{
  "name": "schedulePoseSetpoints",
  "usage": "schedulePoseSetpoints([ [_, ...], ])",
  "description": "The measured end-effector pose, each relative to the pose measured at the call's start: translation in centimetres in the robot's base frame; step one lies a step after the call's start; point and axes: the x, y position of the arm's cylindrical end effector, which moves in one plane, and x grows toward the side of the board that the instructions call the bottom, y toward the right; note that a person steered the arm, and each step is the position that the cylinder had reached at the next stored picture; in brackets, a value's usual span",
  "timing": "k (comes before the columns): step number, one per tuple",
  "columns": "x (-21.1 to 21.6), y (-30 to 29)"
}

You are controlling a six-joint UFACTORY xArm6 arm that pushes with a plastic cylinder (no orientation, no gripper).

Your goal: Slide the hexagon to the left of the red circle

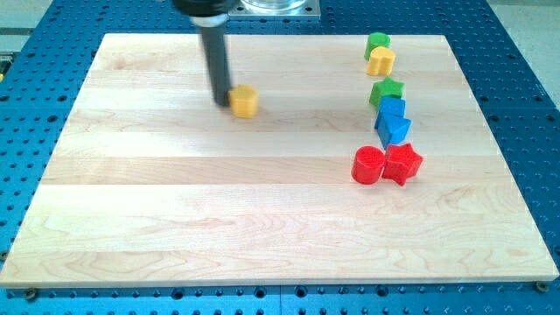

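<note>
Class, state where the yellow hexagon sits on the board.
The yellow hexagon sits upper-centre on the wooden board, just right of my tip, far left of the red circle.

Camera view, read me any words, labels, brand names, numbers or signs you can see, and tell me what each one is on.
None: no readable text anywhere in this view.
The wooden board, the blue perforated table and the metal mount at the view's top show no lettering.
The blocks are plain too, including the yellow hexagon and the red circle.
My tip sits just left of the yellow hexagon, unmarked.
</note>
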Motion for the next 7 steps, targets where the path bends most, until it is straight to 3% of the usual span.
schedulePoseSetpoints([
  [2, 1.0, 6.2],
  [3, 7.2, 6.3],
  [5, 9.9, 2.8],
  [7, 10.5, 6.6],
])
